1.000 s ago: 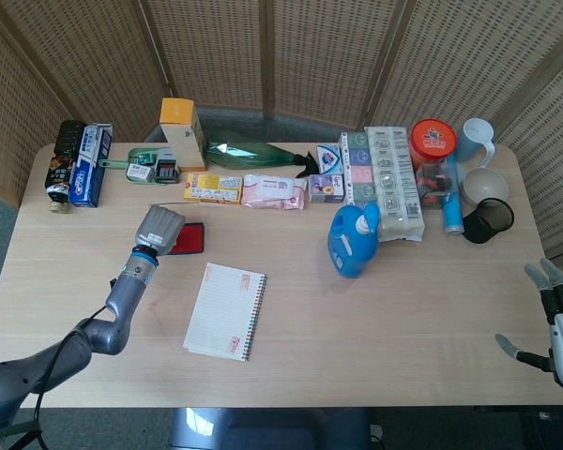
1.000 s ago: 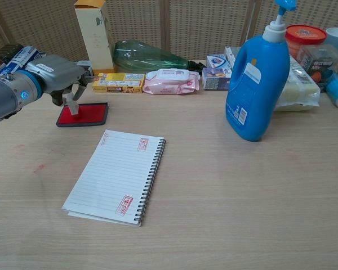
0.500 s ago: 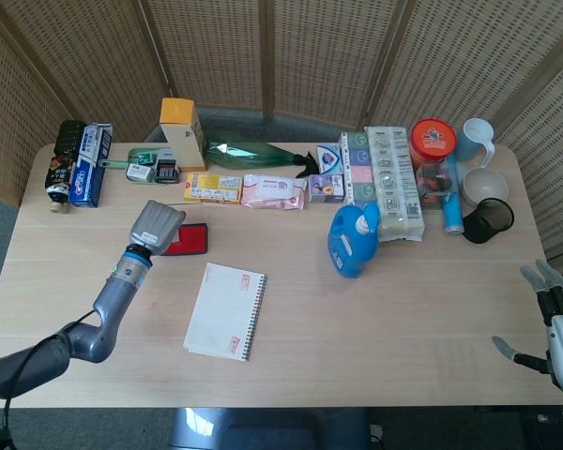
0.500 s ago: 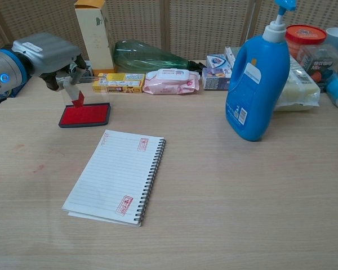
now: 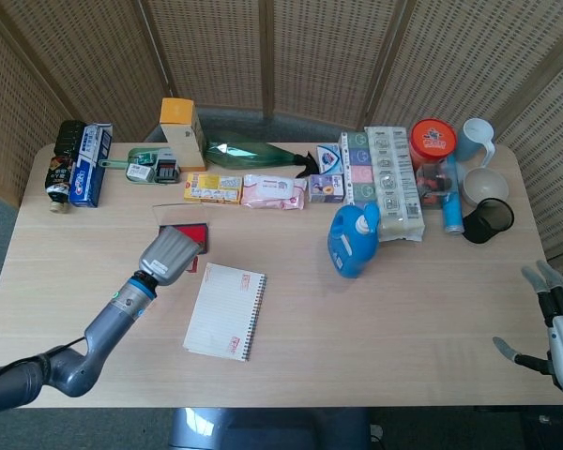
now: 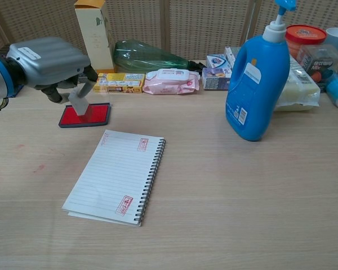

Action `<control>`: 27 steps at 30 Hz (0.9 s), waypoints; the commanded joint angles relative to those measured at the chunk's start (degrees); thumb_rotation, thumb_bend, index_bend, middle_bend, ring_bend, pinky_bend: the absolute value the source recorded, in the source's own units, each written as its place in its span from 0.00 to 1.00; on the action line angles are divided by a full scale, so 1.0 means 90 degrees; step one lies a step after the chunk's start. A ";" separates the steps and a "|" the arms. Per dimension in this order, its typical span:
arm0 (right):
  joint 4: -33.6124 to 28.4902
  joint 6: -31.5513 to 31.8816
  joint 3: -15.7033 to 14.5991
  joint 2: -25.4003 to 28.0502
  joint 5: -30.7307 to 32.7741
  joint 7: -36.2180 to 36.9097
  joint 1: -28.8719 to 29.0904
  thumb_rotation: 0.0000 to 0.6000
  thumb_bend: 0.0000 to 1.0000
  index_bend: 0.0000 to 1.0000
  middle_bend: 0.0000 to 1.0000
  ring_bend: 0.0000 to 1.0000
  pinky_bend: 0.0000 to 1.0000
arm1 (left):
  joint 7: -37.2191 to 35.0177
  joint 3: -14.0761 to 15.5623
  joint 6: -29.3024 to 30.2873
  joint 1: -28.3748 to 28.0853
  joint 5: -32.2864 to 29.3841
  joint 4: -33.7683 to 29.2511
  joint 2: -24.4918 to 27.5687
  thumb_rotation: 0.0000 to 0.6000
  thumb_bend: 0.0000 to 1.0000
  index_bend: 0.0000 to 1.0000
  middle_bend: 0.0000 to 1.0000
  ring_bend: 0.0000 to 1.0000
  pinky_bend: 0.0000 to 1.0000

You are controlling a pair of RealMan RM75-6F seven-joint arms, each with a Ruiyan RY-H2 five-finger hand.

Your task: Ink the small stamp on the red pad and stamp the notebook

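blue detergent bottle (image 6: 254,79), green bottle (image 6: 152,57)

The left robot hand (image 6: 48,62) is held nearly level, closed in a pinch; the right robot hand (image 5: 555,328) rests with fingers spread.

A staged indoor test area rather than a lived-in room. A pale wood-grain table (image 5: 291,328) stands in front of folding woven rattan screens (image 5: 263,56) that close off the space behind it. Along the far edge sits a mixed row of household and shop goods: a blue detergent bottle (image 6: 253,79), a green plastic bottle lying on its side (image 6: 149,56), a pink pack of wipes (image 6: 172,81), small boxes, a tall orange-topped carton (image 5: 181,131), cups (image 5: 479,141) and a red-lidded tub (image 5: 433,139). Grey floor shows beyond the table corners.
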 commanded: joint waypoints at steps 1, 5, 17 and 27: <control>-0.0007 -0.0014 0.0000 0.0011 0.0007 0.0026 0.0003 0.95 0.00 0.06 0.00 0.00 0.00 | 0.0174 0.0117 -0.0075 -0.0015 -0.0033 -0.0004 -0.0144 1.00 0.35 0.63 1.00 1.00 1.00; -0.0012 -0.0019 0.0001 0.0028 0.0005 0.0044 0.0005 0.95 0.00 0.06 0.00 0.00 0.00 | 0.0289 0.0181 -0.0076 -0.0018 -0.0067 0.0057 -0.0287 1.00 0.35 0.63 1.00 1.00 1.00; -0.0024 -0.0035 0.0000 0.0066 0.0028 0.0106 0.0001 0.96 0.00 0.06 0.00 0.00 0.00 | 0.0539 0.0268 -0.0152 -0.0147 -0.0004 0.0544 -0.0783 1.00 0.35 0.63 1.00 1.00 1.00; -0.0030 -0.0052 0.0000 0.0085 0.0041 0.0134 0.0003 0.95 0.00 0.06 0.00 0.00 0.00 | 0.0532 0.0279 -0.0216 -0.0259 0.0133 0.0957 -0.1173 1.00 0.35 0.63 1.00 1.00 1.00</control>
